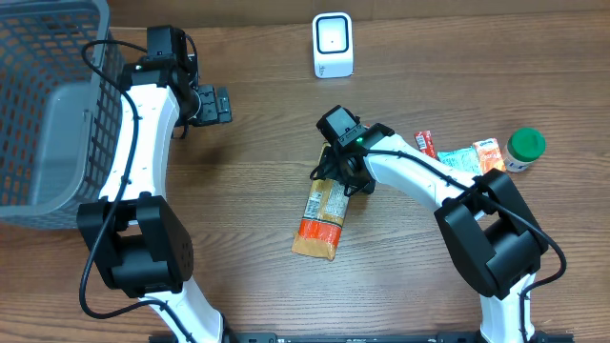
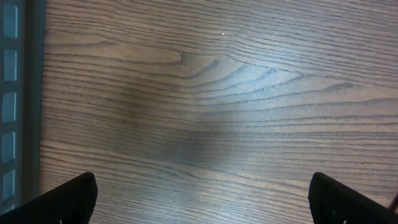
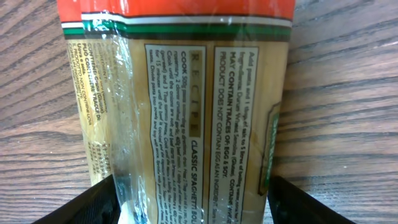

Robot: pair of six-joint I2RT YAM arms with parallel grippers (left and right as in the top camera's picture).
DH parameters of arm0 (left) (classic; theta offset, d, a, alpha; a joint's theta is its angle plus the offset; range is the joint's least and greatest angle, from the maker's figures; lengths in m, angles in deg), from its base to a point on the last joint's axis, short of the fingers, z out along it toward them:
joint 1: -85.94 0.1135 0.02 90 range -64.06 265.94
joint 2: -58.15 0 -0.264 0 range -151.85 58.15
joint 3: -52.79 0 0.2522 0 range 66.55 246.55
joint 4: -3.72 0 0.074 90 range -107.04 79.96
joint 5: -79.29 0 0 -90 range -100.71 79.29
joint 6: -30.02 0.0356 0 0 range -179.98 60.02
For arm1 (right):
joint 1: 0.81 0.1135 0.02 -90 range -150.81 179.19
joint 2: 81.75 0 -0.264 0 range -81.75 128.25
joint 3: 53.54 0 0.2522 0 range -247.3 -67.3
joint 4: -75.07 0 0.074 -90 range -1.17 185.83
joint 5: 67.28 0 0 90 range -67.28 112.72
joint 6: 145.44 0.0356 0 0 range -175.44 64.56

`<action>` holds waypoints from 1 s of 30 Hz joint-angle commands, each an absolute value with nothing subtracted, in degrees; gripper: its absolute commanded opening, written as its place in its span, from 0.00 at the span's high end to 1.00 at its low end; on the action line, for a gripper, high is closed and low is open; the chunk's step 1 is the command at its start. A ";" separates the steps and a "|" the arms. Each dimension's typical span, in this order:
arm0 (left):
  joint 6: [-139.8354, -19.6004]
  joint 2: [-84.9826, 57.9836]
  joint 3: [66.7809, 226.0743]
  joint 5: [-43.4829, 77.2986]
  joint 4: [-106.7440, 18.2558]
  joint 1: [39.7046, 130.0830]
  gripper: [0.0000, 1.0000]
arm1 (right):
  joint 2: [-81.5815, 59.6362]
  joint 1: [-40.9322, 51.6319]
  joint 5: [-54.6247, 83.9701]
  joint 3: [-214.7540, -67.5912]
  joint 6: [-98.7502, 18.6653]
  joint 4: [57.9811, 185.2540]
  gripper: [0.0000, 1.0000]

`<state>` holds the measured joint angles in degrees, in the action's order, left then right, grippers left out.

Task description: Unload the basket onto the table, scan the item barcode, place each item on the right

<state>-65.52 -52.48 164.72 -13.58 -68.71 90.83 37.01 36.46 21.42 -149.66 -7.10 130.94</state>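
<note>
Pasta packet (image 1: 321, 221) flat on table (image 1: 257, 143), right jaws over its upper end.

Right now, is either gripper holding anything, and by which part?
The left gripper is open and empty. The right gripper straddles one end of the spaghetti packet lying on the table; whether it actually grips cannot be told.

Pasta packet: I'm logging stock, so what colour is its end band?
Packet: orange-red band, then white and green stripes; right wrist view best.
</note>
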 commanded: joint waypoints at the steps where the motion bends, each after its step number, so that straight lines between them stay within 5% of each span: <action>1: -64.87 -52.11 164.46 -14.11 -68.67 90.78 0.00 | 36.99 37.40 19.27 -148.29 -8.83 130.20 0.25; 14: -64.87 -52.11 164.46 -14.11 -68.65 90.76 0.00 | 36.99 37.32 17.07 -148.35 -10.93 129.82 0.29; 26: -64.87 -52.11 164.46 -14.11 -68.67 90.78 0.00 | 31.55 35.87 17.09 -148.40 -16.70 131.51 0.68; 30: -64.87 -52.11 164.46 -14.11 -68.65 90.81 0.00 | 29.15 35.41 17.07 -148.40 -18.51 131.90 0.72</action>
<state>-65.52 -52.48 164.72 -13.58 -68.71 90.83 33.91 36.09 17.42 -148.72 -15.39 131.90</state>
